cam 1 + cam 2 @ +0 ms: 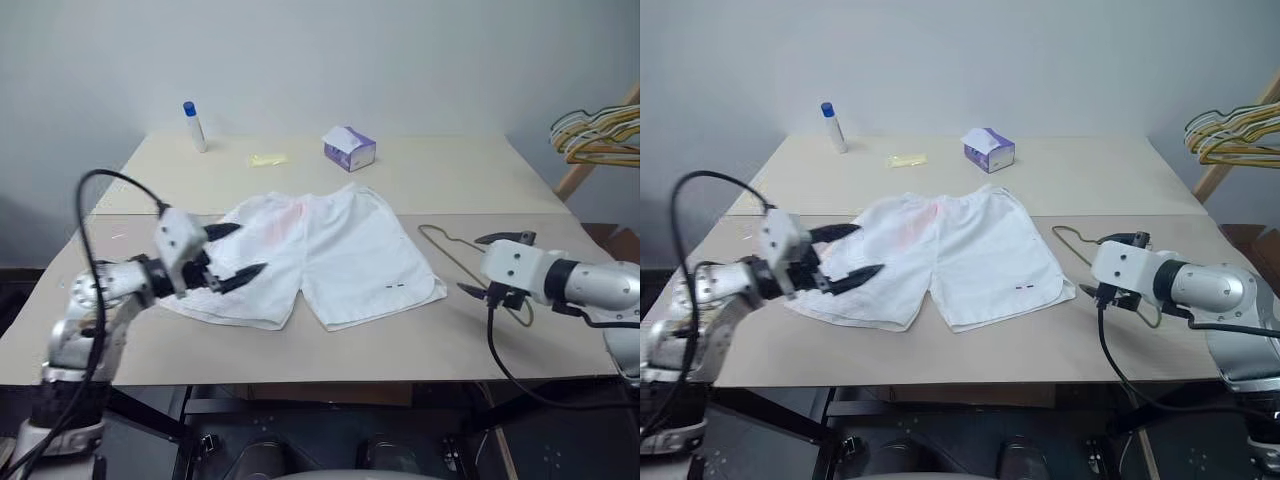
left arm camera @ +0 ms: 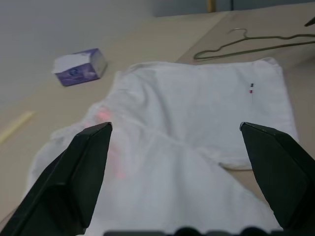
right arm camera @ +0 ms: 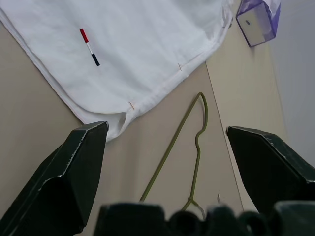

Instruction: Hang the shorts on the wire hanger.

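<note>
Shorts (image 1: pixel 320 250) are lying flat on the table (image 1: pixel 450 180), waistband toward the far side and both legs pointing at the robot, with the wire hanger (image 1: pixel 462 252) lying just beside their right leg, its hook toward the far side. From the head camera, the left gripper (image 1: pixel 232 256) is hovering over the left leg with its fingers spread wide and holding nothing, while the right gripper (image 1: pixel 493 265) is hanging over the hanger's near end, also spread and empty. A tissue box (image 1: pixel 349 148), a blue-capped bottle (image 1: pixel 194 126) and a yellow slip (image 1: pixel 266 159) are sitting well apart at the back, and bunched hangers (image 1: pixel 598 135) are showing at the right edge.

From the left wrist, the open fingers are framing the crumpled near leg, the faint pink smudge between them.

From the right wrist, the open fingers are straddling the hanger's thin wire, the hem with its red and dark marks lying close by.

The step in hand looks like the first grasp. The right gripper is probably best closing squarely on one straight run of wire, since thin wire flat on the table is likely slipping out of a shallow pinch. The left is better taking a single layer at the hem, so that the leg can open for the hanger.
</note>
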Motion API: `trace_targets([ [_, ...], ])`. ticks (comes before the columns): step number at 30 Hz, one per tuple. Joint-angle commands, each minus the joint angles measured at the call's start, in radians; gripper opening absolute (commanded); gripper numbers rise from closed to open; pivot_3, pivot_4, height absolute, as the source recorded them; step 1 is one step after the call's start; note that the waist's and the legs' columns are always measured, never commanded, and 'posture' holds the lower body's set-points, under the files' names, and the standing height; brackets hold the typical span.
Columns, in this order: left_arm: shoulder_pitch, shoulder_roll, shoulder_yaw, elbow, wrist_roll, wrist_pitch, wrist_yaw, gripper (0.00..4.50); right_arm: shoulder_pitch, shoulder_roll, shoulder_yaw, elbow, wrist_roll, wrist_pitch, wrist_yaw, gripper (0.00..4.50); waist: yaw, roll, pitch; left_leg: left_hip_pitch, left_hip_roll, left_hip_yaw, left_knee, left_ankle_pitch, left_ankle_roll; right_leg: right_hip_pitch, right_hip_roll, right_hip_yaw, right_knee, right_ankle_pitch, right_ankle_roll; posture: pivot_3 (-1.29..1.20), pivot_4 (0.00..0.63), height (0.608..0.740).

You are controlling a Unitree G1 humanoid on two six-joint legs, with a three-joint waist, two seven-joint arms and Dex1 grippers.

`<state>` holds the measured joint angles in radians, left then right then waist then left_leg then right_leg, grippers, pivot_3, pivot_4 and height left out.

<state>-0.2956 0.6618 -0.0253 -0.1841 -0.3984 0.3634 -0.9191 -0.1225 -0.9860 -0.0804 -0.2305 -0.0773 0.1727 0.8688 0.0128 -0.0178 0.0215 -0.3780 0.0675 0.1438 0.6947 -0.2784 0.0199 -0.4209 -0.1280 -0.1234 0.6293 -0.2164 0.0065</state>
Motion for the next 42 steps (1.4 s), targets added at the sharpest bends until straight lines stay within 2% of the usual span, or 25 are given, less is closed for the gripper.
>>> trace_targets([
  [1, -0.062, -0.025, -0.11, -0.019, 0.046, 0.026, -0.024, 4.5, 0.055, 0.018, -0.074, -0.087, -0.009, 0.054, -0.054, 4.48, -0.006, 0.0, 0.0, 0.0, 0.0, 0.0, 0.0, 0.0, 0.0, 0.0, 0.0, 0.0, 0.0, 0.0, -0.001, -0.07, 0.0, 0.74],
  [7, -0.152, -0.071, -0.287, 0.045, 0.131, 0.03, -0.102, 4.5, 0.155, 0.045, -0.097, -0.182, -0.038, 0.107, -0.101, 4.48, -0.048, 0.0, -0.001, 0.001, 0.0, 0.0, 0.0, 0.0, 0.0, 0.0, 0.0, 0.001, 0.0, -0.002, 0.004, -0.12, 0.0, 0.74],
  [11, -0.214, -0.082, -0.406, 0.128, 0.255, 0.013, -0.122, 4.5, 0.161, 0.06, -0.103, -0.206, -0.049, 0.136, -0.127, 4.48, -0.074, 0.001, -0.001, 0.002, 0.0, 0.0, 0.0, -0.003, 0.006, 0.001, 0.0, 0.001, 0.001, -0.002, 0.004, -0.14, 0.0, 0.74],
  [14, -0.256, -0.081, -0.465, 0.218, 0.374, -0.053, -0.1, 4.5, 0.165, 0.065, -0.101, -0.218, -0.05, 0.146, -0.135, 4.48, -0.085, 0.001, -0.001, 0.002, 0.0, -0.001, 0.0, -0.004, 0.006, 0.0, 0.0, 0.001, 0.001, -0.002, 0.004, -0.14, 0.0, 0.74],
  [17, -0.269, -0.096, -0.476, 0.304, 0.38, -0.081, -0.146, 4.5, 0.165, 0.07, -0.091, -0.219, -0.055, 0.148, -0.141, 4.48, -0.087, 0.001, -0.001, 0.002, 0.0, -0.001, 0.0, -0.004, 0.007, 0.0, 0.0, 0.001, 0.001, -0.002, 0.004, -0.14, 0.0, 0.74],
  [20, -0.275, -0.116, -0.483, 0.358, 0.395, -0.105, -0.175, 3.98, 0.156, 0.074, -0.086, -0.216, -0.057, 0.15, -0.143, 4.5, -0.085, 0.001, -0.001, 0.002, 0.0, 0.0, 0.0, -0.004, 0.007, 0.0, 0.0, 0.001, 0.001, -0.002, 0.004, -0.14, 0.0, 0.74],
  [32, -0.275, -0.156, -0.45, 0.41, 0.424, -0.116, -0.183, 0.13, 0.103, 0.08, -0.052, -0.181, -0.068, 0.146, -0.148, 4.5, -0.083, 0.001, -0.001, 0.002, 0.0, -0.001, 0.001, -0.005, 0.009, 0.001, 0.0, 0.002, 0.001, -0.002, 0.004, -0.12, 0.0, 0.74],
  [37, -0.226, -0.09, -0.41, 0.353, 0.419, -0.183, -0.204, 0.03, 0.081, 0.086, -0.032, -0.155, -0.076, 0.133, -0.152, 4.5, -0.087, 0.001, -0.001, 0.002, 0.0, 0.0, 0.001, -0.005, 0.009, 0.0, 0.0, 0.002, 0.001, -0.002, 0.003, -0.09, 0.0, 0.74],
  [42, -0.13, 0.112, -0.292, 0.305, 0.345, -0.357, -0.318, 0.03, 0.038, 0.096, 0.019, -0.116, -0.095, 0.103, -0.156, 4.5, -0.086, 0.001, -0.001, 0.003, 0.001, 0.0, 0.0, -0.005, 0.008, -0.001, 0.0, 0.002, 0.003, -0.002, 0.001, -0.06, 0.0, 0.74],
])
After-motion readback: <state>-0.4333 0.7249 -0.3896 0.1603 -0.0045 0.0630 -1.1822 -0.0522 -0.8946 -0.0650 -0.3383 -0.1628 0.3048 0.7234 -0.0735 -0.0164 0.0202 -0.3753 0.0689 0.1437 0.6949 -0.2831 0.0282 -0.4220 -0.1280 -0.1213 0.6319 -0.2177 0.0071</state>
